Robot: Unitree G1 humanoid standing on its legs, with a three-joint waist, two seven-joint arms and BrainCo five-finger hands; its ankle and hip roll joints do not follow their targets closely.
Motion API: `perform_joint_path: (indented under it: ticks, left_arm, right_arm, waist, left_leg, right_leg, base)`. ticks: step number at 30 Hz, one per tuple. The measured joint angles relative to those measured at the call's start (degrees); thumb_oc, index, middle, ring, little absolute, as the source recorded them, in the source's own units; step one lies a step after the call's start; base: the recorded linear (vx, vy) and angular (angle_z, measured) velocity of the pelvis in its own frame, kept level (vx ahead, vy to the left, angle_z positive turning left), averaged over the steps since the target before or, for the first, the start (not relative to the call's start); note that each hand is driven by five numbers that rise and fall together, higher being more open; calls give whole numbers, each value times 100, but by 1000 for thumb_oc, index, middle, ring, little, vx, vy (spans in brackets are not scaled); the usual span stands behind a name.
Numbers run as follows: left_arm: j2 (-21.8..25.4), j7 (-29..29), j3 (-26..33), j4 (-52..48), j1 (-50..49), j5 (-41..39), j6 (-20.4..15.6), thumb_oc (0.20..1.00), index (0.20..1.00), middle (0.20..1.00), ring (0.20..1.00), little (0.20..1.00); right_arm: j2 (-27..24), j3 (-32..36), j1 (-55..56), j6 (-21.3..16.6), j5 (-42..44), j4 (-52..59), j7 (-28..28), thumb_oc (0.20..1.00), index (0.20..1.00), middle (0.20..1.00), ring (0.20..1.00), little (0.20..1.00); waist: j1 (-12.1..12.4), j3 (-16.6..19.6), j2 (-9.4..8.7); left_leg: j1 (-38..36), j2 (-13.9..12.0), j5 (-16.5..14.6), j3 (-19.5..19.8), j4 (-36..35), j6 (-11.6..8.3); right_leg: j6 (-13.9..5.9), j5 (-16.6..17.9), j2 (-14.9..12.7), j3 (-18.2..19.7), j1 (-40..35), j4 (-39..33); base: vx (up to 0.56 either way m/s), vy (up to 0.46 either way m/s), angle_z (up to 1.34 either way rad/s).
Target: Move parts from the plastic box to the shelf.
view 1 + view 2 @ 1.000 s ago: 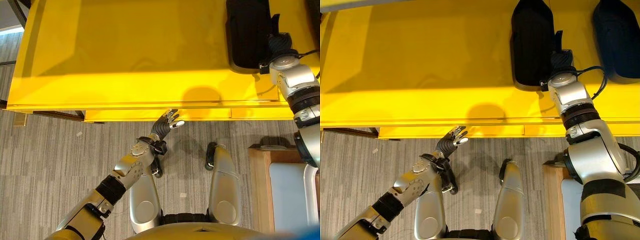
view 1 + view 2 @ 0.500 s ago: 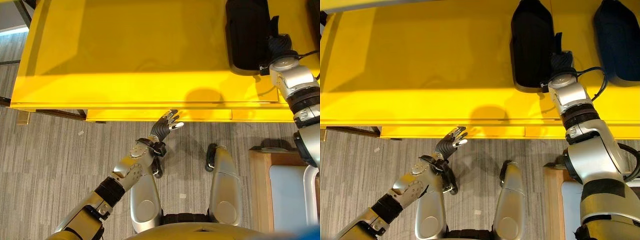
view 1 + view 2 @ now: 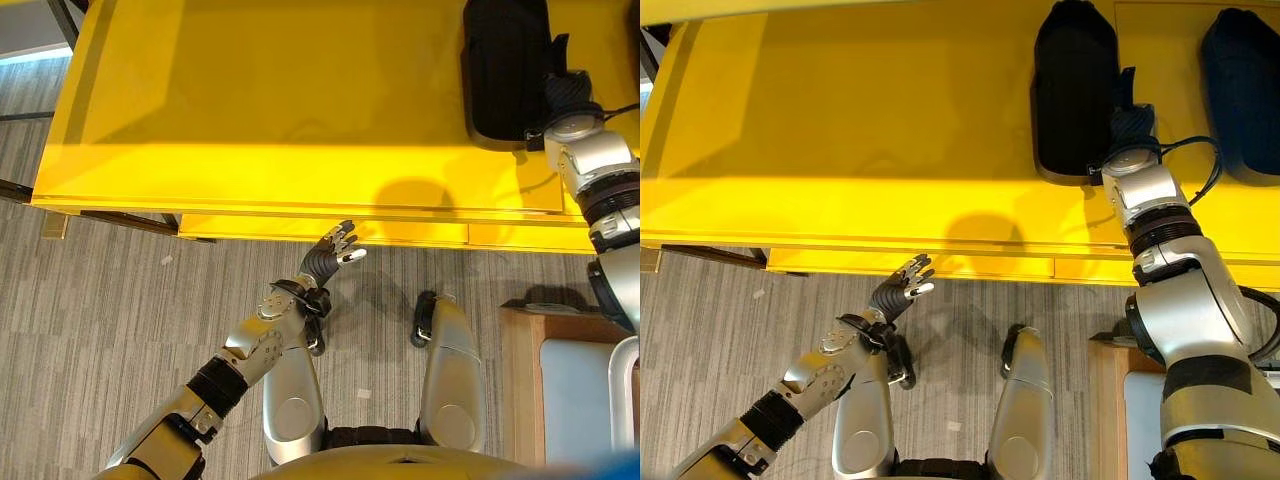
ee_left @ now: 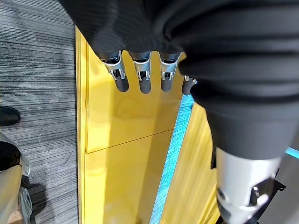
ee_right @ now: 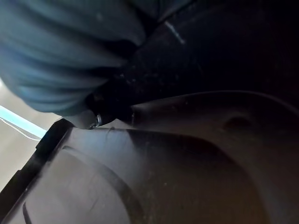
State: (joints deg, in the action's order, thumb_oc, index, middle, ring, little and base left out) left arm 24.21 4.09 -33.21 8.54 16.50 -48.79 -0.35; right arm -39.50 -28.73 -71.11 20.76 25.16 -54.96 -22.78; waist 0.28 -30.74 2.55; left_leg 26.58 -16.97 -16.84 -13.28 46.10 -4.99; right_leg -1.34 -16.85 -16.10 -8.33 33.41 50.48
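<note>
A black part (image 3: 1074,90) lies on the yellow shelf (image 3: 860,150), its long axis running from the shelf's front edge toward its back. The right hand (image 3: 1131,122) is against the part's front right side; its grip cannot be told. The left hand (image 3: 898,291) hangs below the shelf's front edge, fingers loosely spread and empty, as before. A second black part (image 3: 1240,90) lies to the right.

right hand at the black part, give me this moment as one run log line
right hand: at black moulded plastic part lying on yellow shelf, grip hidden | left hand: open, empty, below shelf front edge | second dark part: on shelf
</note>
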Motion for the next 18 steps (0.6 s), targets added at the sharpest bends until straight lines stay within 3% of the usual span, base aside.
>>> perform_joint_path:
  ticks: [1, 18]
  left_arm:
    - [2, -1, -1, 0, 0, 0, 0, 1000, 1000, 1000, 1000, 1000]
    - [119, -126, -22, -2, -76, -1, 19, 1000, 1000, 1000, 1000, 1000]
  right_arm:
    - [0, 0, -2, 0, 1, -2, 0, 1000, 1000, 1000, 1000, 1000]
    - [17, 6, -7, -52, 21, -21, -277, 1000, 1000, 1000, 1000, 1000]
  waist:
    - [0, 0, 0]
    - [17, 1, 11]
  left_leg:
    - [0, 0, 0, 0, 1, 0]
    - [-78, 8, -3, 1, 16, 6]
  right_leg:
    - [0, 0, 0, 0, 0, 1]
    - [-6, 7, -7, -2, -100, -14]
  base:
    - [0, 0, 0]
    - [4, 1, 0]
